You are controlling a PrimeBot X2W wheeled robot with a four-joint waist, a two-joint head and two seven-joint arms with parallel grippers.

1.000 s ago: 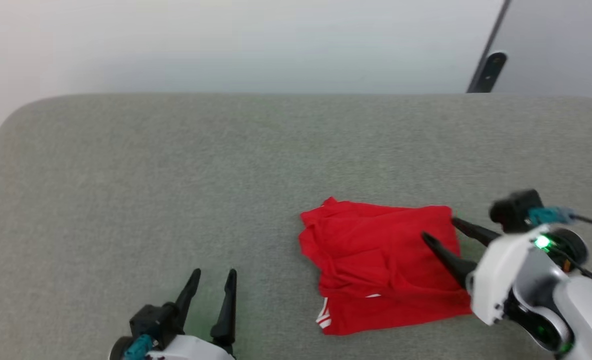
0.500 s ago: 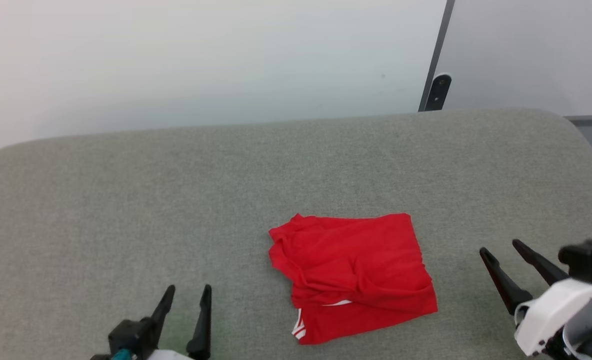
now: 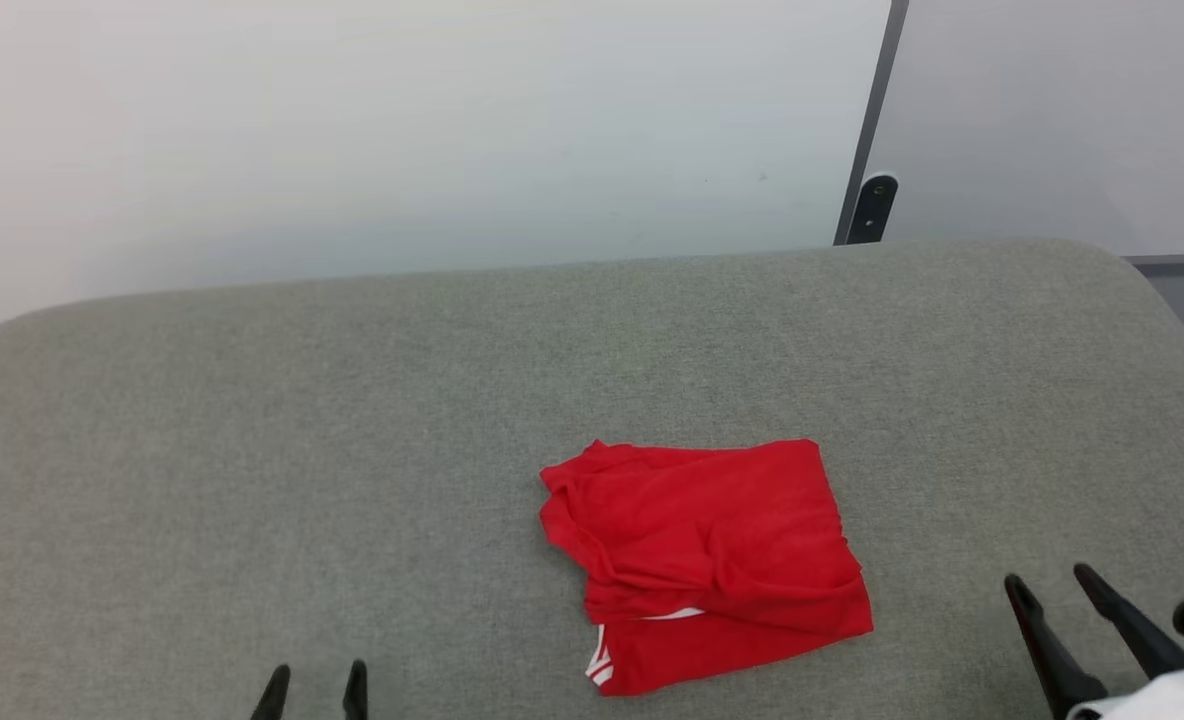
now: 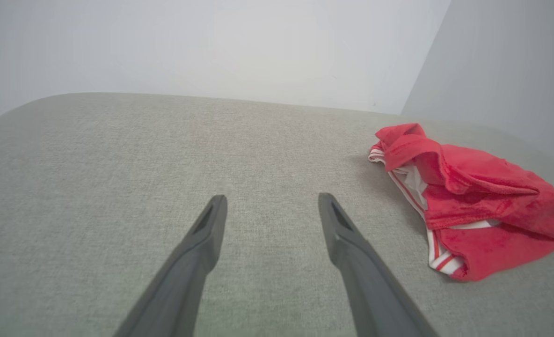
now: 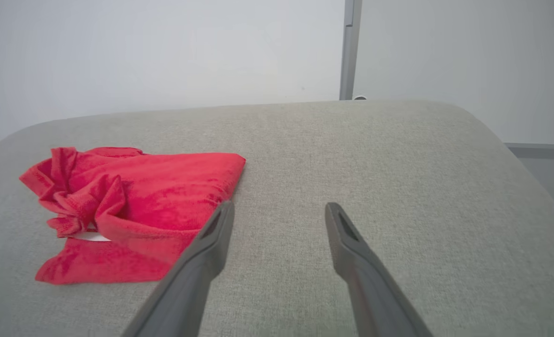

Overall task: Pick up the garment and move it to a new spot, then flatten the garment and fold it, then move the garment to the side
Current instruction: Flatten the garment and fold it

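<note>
Holding left gripper (image 3: 318, 668) and right gripper (image 3: 1047, 576) spread apart, empty, flanking garment (image 3: 712, 560); risking undoing loose folds by pinching only 1 layer.

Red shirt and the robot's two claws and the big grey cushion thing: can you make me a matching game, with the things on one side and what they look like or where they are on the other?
Things:
1. garment
2. left gripper
3. right gripper
4. padded surface

Descriptions:
A. grey, lying under everything else
B. open and empty, at the head view's lower right
C. red, folded into a rumpled bundle, with no gripper touching it
D. open and empty, at the head view's lower left

Pairs: 1-C, 2-D, 3-B, 4-A.
</note>
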